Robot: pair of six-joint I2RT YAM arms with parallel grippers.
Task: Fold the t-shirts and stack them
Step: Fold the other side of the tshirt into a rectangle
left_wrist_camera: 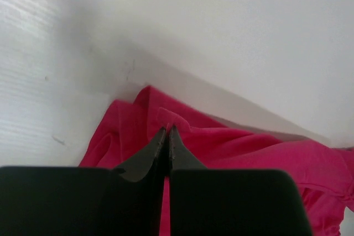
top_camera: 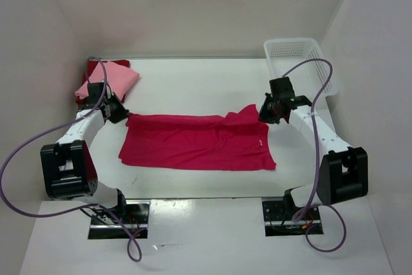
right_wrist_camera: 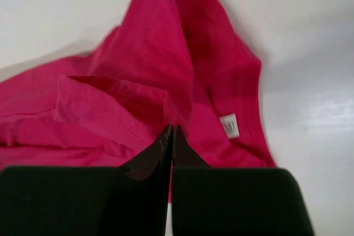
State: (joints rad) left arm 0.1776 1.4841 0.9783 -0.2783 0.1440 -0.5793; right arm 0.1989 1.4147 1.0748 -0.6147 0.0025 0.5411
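The crimson-magenta t-shirt (top_camera: 196, 141) lies spread across the table's middle, folded lengthwise. My left gripper (top_camera: 122, 115) is shut on its far left corner; the left wrist view shows the closed fingertips (left_wrist_camera: 167, 131) pinching a fold of the cloth (left_wrist_camera: 232, 147). My right gripper (top_camera: 264, 115) is shut on the shirt's far right edge; the right wrist view shows the tips (right_wrist_camera: 171, 130) pinching a hemmed fold (right_wrist_camera: 110, 109) near a white label (right_wrist_camera: 229, 126). A folded light pink t-shirt (top_camera: 109, 79) rests on a dark red t-shirt (top_camera: 96, 67) at the far left.
A white lattice basket (top_camera: 297, 62) stands at the far right corner. White walls enclose the table on the left, back and right. Purple cables loop from both arms.
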